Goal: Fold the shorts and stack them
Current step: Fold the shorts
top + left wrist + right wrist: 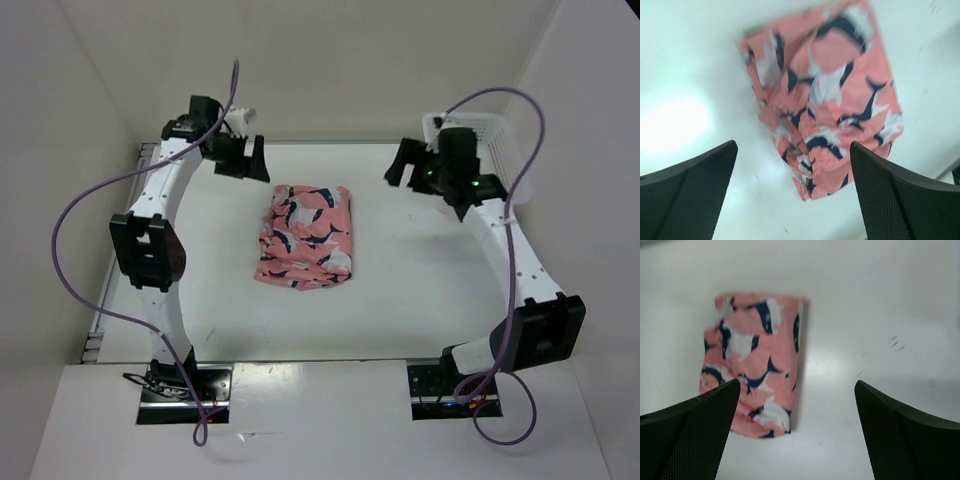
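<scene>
The shorts point(306, 237) lie folded into a compact coral-pink bundle with navy and white whale shapes, in the middle of the white table point(420, 290). My left gripper point(248, 162) hovers open at the bundle's far left, apart from the cloth and holding nothing. My right gripper point(408, 168) hangs open at the far right, also empty. In the left wrist view the shorts point(825, 95) show beyond the wide-apart fingers of the left gripper point(792, 147). In the right wrist view the shorts point(752, 360) lie left of the gap of the right gripper point(796, 385).
A white mesh basket point(497, 125) stands at the far right corner, behind the right arm. White walls enclose the table on the left, back and right. Purple cables loop over both arms.
</scene>
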Available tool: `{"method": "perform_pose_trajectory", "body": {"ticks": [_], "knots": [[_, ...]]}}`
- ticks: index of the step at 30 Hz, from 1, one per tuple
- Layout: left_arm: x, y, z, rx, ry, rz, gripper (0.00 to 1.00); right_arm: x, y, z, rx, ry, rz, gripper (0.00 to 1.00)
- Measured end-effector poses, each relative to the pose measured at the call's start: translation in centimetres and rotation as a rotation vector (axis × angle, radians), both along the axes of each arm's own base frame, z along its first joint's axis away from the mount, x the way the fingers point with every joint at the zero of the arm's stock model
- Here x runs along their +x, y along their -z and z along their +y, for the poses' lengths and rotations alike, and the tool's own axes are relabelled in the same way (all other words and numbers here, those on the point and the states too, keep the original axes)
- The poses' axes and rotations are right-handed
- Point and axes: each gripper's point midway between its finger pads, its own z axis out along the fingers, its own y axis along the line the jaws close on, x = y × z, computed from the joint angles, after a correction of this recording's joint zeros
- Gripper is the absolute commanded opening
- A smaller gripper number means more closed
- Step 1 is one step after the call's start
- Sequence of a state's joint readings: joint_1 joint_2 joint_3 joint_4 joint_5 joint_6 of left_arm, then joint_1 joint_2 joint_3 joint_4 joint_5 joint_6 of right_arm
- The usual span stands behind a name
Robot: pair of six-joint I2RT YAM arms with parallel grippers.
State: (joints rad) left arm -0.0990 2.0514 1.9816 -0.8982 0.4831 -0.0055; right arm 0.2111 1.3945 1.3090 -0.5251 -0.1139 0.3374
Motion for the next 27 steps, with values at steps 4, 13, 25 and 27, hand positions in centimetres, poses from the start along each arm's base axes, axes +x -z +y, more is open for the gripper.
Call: {"method": "perform_pose_trajectory", "body": {"ticks": [4,13,25,27], "knots": [[2.1,-9.5,1.3,0.029,-0.05,-0.253,1.0,2.1,-6.1,-5.2,-0.015,0.138,-0.116,1.0],[3.1,-21.9,18.2,0.464,-0.652,-0.585,1.0,0.9,-5.9,-12.6,-0.115,0.346,-0.068,1.0],[1.7,-22.9,22.3,0.589,-0.808,-0.581,1.0,0.3,-5.8,-13.8,-0.177,0.381,-0.057,1.0],[1.7,-22.9,22.3,0.591,-0.81,-0.58,1.0,0.2,-5.9,-13.8,-0.18,0.38,-0.059,1.0]]}}
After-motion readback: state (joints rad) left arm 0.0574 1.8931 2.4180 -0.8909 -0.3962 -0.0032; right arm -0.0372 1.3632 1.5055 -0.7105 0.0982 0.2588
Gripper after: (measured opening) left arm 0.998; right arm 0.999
